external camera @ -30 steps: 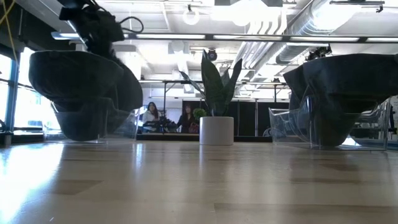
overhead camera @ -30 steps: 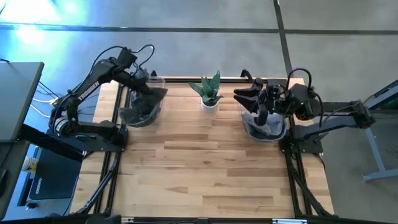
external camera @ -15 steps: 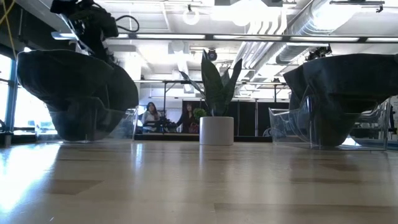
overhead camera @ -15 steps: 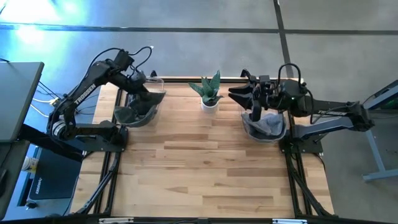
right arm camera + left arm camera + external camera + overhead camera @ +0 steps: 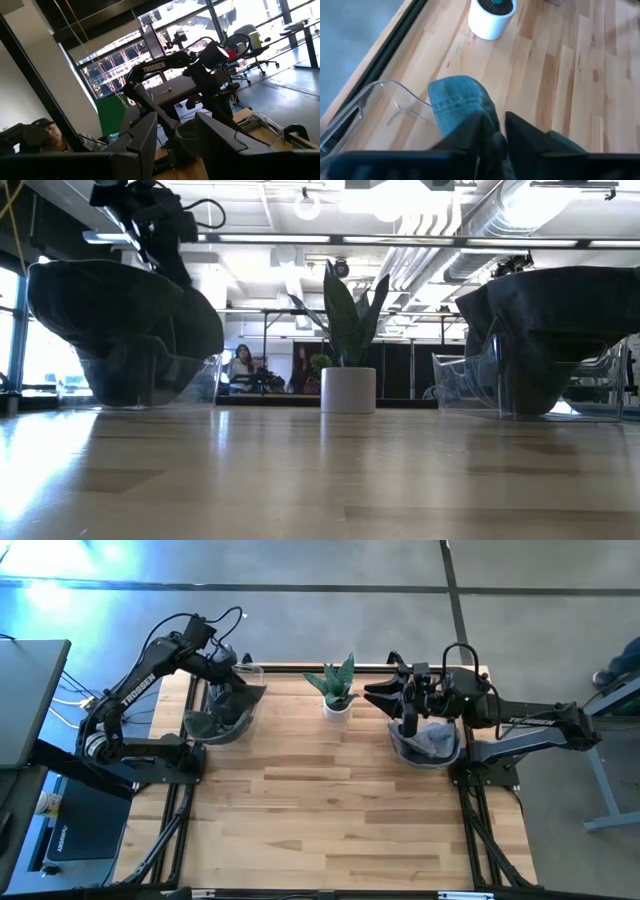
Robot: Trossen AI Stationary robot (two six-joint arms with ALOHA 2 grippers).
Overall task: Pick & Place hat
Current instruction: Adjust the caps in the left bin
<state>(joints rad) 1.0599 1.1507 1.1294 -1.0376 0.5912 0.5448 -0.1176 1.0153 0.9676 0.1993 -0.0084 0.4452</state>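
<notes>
Our left gripper (image 5: 232, 690) has its fingers closed on the dark hat (image 5: 228, 708), which sits over the clear stand (image 5: 367, 107) at the back left of the desk (image 5: 330, 810). Our right gripper (image 5: 175, 137) hangs with fingers apart above the other hat (image 5: 428, 740) on the right. We think the hat could slip or drag its stand along if we pull too fast. The hat hides how much cloth we hold.

A dark denim hat (image 5: 224, 712) sits in the clear bin at the table's back left corner
</notes>
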